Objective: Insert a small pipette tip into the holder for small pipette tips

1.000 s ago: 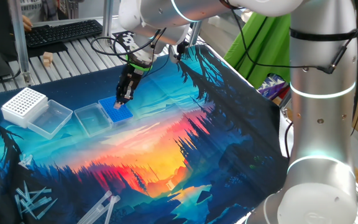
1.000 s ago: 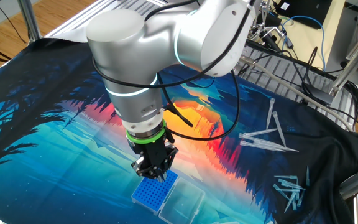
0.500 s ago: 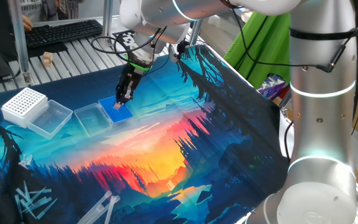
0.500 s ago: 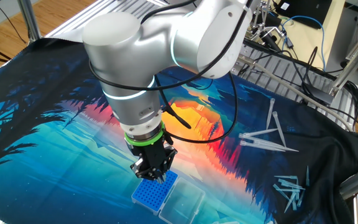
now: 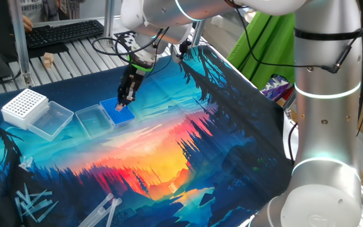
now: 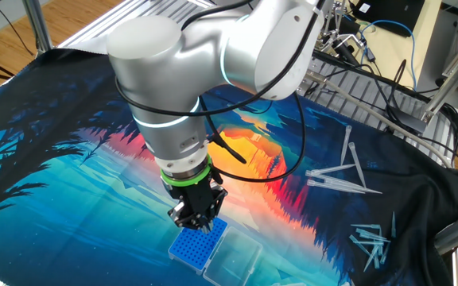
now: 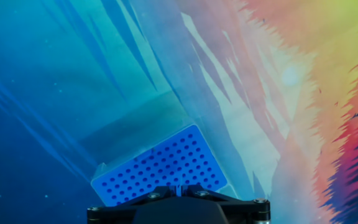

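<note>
**A:** What do you have in front of you, biggest thing first?

**B:** You see the worktop (image 5: 188, 145), covered by a printed mat of blue forest and orange sunset. Your arm (image 6: 181, 103) reaches over it and points steeply down near the mat's blue side.

**A:** And the racks?

**B:** Toward one corner of the worktop you have a white gridded rack (image 5: 24, 105) with a clear lid (image 5: 50, 120) open beside it. Next to that sits the holder for small pipette tips (image 5: 118, 111), a blue block of fine holes, its own clear lid (image 5: 92, 120) lying open against it. In the other fixed view that holder (image 6: 198, 246) sits at the near edge of the worktop.

**A:** Where is your gripper?

**B:** Your gripper (image 6: 194, 225) hangs right over the blue holder, with its fingers drawn almost together. In the hand view you see the holder (image 7: 160, 171) just beyond the gripper body, and a thin pale sliver at the fingers, which may be the small pipette tip (image 7: 178, 188). It is too small for you to be sure it is held, or whether it touches a hole.

**A:** Anything smaller?

**B:** Loose clear pipette tips (image 6: 336, 176) lie scattered near one edge of the mat, with another pile (image 6: 370, 240) toward a corner. Off the worktop, you can spot a black keyboard (image 5: 65, 31).
</note>
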